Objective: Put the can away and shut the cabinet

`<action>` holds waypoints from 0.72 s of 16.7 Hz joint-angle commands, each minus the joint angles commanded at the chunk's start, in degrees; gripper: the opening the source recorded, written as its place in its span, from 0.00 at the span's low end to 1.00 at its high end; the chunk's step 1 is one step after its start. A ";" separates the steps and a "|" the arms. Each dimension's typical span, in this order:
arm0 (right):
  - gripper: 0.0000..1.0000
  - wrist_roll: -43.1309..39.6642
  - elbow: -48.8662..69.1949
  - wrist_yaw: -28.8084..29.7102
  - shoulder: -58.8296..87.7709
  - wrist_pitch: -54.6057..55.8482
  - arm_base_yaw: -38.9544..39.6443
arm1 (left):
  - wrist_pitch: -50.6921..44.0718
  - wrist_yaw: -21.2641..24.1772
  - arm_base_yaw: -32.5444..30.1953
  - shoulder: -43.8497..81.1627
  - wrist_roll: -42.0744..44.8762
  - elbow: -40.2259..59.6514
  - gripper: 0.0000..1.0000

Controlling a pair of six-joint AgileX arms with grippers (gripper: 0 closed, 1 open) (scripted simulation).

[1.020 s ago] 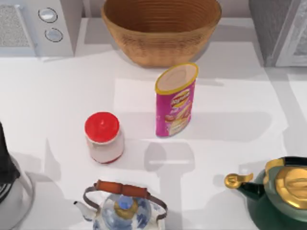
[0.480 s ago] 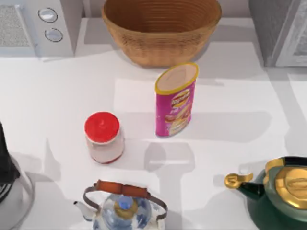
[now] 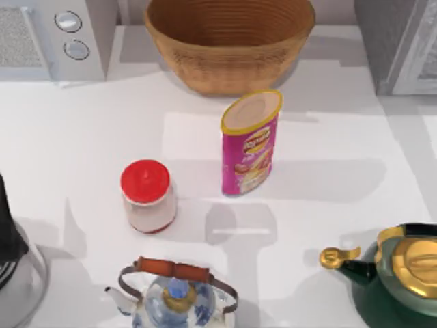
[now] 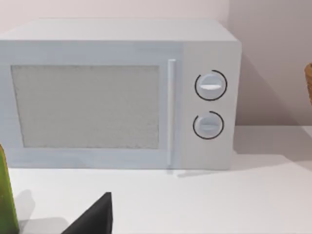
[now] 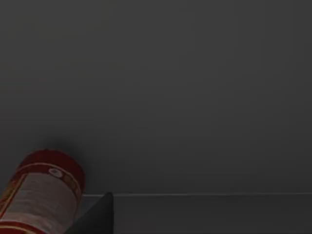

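Note:
A red and white can (image 5: 43,195) rests inside a dim grey compartment, against its back wall, in the right wrist view. A dark part of my right gripper (image 5: 97,217) shows just beside the can and apart from it. The grey cabinet (image 3: 399,41) stands at the table's far right corner in the top view, with a paler door panel (image 3: 427,68) at the picture's edge. My left arm (image 3: 8,229) is parked at the left edge, and my left gripper (image 4: 95,217) faces the microwave.
A wicker basket (image 3: 229,48) stands at the back centre and a white microwave (image 3: 54,37) at the back left. A pink chips tube (image 3: 250,143) and a red-lidded jar (image 3: 147,197) stand mid-table. A blue-white teapot (image 3: 176,294) and a green-gold kettle (image 3: 403,273) line the front edge.
The shadow on the table's right side has shifted slightly towards the right edge. The things on the table have not moved.

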 joint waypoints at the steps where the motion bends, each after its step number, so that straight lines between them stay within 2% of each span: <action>1: 1.00 0.02 -6.81 -0.27 -4.62 1.50 -0.24 | 0.00 0.00 0.00 0.00 0.00 0.00 1.00; 8: 1.00 -0.21 -63.52 -2.47 -43.22 13.50 -1.98 | 0.00 0.00 0.00 0.00 0.00 0.00 1.00; 12: 1.00 -0.62 -90.36 -3.75 -64.74 20.31 -2.92 | 0.00 0.00 0.00 0.00 0.00 0.00 1.00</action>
